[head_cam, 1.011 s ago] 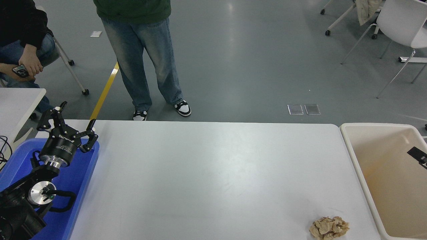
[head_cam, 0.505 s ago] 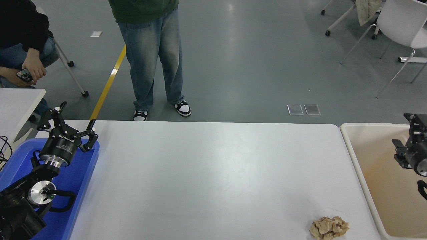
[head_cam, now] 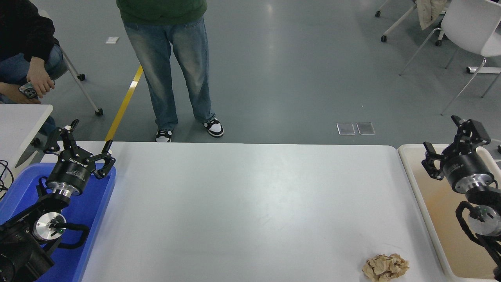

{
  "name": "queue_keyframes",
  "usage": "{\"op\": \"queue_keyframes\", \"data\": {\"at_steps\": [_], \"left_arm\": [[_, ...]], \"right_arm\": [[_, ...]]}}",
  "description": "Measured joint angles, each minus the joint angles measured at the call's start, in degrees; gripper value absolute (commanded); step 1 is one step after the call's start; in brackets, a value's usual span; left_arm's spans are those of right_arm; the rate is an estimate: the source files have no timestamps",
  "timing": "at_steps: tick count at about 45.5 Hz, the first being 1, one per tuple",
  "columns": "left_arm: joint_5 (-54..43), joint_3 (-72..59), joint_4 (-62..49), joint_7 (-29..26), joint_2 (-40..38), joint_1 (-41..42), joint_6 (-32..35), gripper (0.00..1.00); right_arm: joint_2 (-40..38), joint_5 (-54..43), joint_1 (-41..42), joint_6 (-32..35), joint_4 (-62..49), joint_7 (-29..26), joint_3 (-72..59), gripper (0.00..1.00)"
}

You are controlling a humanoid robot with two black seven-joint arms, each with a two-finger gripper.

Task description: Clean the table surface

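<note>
The table surface [head_cam: 250, 203] is a wide white-grey top that fills the lower picture. A crumpled brown paper ball [head_cam: 385, 267] lies on it near the front right corner. My right gripper [head_cam: 444, 133] hovers open over the far end of the cream bin [head_cam: 407, 164], well behind and to the right of the paper. My left gripper [head_cam: 89, 135] is parked open above the blue tray [head_cam: 100, 203] at the left edge. Neither gripper holds anything.
A person in jeans [head_cam: 176, 74] stands at the far side, left of centre. A seated person's hand [head_cam: 37, 80] holds a phone at the top left, behind a smaller white table [head_cam: 19, 117]. White chairs [head_cam: 465, 27] stand on the floor at the far right.
My right arm has come into view from the right edge and moved up and left over the bin. The standing person shifted position. The left arm and the paper have not moved.
</note>
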Motion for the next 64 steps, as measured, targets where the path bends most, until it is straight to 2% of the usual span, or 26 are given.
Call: {"op": "queue_keyframes", "data": {"at_steps": [12,20,32,64], "left_arm": [[0.0,0.0,0.0,0.0,0.0,0.0,-0.1,1.0],[0.0,-0.1,0.0,0.1,0.0,0.0,-0.2,1.0],[0.0,-0.1,0.0,0.1,0.0,0.0,-0.2,1.0],[0.0,-0.1,0.0,0.1,0.0,0.0,-0.2,1.0]], "right_arm": [[5.5,0.2,1.6,5.2,-6.2,2.2,0.1,0.99],[8.9,0.2,4.9,6.3,-13.5,4.6,0.0,0.99],[11.0,0.4,7.7,6.9,-18.3,6.4,0.1,0.99],[11.8,0.3,8.9,6.7,-18.0,7.6,-1.6,1.0]]}}
